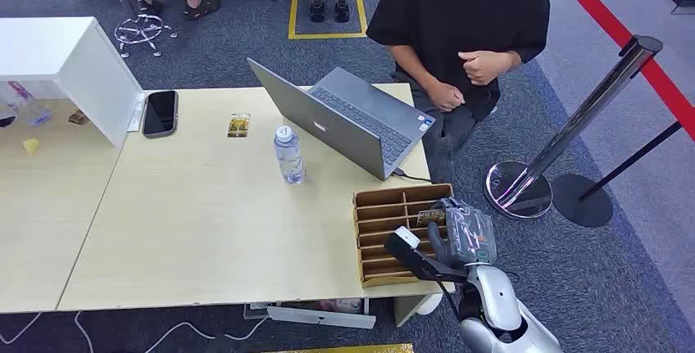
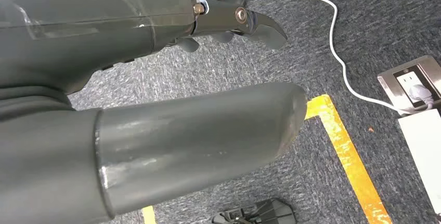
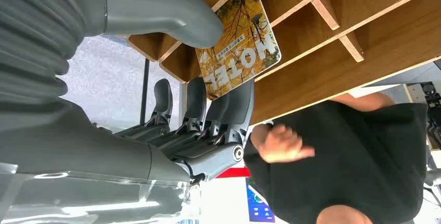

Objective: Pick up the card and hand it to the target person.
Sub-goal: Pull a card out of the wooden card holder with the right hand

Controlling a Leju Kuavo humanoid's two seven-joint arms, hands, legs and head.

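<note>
A yellow card [image 3: 242, 37] printed HOTEL stands in a slot of the wooden organizer [image 3: 364, 21]. My right hand [image 3: 171, 146] pinches it, thumb on one face and dark fingers [image 3: 229, 104] on the other. In the head view the right hand [image 1: 463, 234] is at the organizer's [image 1: 385, 234] right edge, with the card [image 1: 430, 216] at its fingertips. The person [image 1: 467, 9] in a black shirt sits beyond the table's far right corner, hands held near the chest. My left hand [image 2: 156, 130] hangs over the carpet and holds nothing.
An open laptop [image 1: 352, 119] sits behind the organizer, with a water bottle [image 1: 288, 155] to its left. A phone [image 1: 160, 113], a second small card [image 1: 238, 125] and a white box [image 1: 74, 66] lie further left. A stanchion [image 1: 565, 132] stands right of the table.
</note>
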